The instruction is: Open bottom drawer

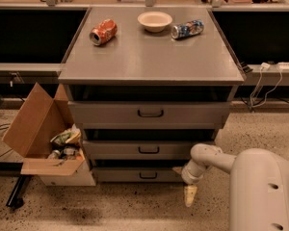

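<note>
- Three grey drawer fronts are stacked in one cabinet; the bottom drawer (130,175) is the lowest and narrowest, at about 6 o'clock from the picture's middle, just above the floor.
- One small black loop handle (148,175) sits at the centre of its front, with nothing touching it.
- Just at 3 o'clock of that drawer's right end, the robot's arm (208,157) bends down to the gripper (190,195), which points at the speckled floor (135,206) and hangs near the drawer's corner, apart from the handle; it is spread wide open.
- At 12 o'clock of the bottom drawer comes the middle drawer (115,149), then the widest top drawer (111,113), each with its own black handle.
- On the cabinet top (149,57), a red can (103,32) lies at 10 o'clock, a cream bowl (155,20) at 12 and a blue can (187,29) at 1.
- At 9 o'clock of the drawers, an open cardboard box (31,124) holds rubbish.
</note>
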{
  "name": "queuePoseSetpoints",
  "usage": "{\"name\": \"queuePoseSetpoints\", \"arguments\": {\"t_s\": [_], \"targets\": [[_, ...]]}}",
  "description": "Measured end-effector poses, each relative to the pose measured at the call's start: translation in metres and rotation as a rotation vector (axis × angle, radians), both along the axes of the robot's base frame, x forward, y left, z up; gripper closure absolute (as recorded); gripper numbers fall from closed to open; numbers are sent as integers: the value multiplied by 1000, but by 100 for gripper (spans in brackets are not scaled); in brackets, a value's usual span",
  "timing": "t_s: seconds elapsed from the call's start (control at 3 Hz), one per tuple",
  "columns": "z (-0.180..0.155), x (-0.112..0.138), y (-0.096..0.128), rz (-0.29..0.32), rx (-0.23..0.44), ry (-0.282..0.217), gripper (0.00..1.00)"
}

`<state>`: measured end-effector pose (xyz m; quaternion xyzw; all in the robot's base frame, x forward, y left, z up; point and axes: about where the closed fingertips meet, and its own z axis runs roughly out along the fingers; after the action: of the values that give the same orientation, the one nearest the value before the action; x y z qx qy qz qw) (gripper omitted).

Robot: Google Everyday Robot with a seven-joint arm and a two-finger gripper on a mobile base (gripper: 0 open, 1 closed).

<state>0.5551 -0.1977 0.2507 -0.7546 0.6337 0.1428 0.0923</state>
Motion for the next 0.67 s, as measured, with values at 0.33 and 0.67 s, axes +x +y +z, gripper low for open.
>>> {"name": "queuePoseSetpoints", "arguments": {"t_s": [0.33, 0.67], "targets": [[-17, 26, -6, -63, 37, -38, 0], [-33, 44, -10, -133, 74, -52, 0]]}}
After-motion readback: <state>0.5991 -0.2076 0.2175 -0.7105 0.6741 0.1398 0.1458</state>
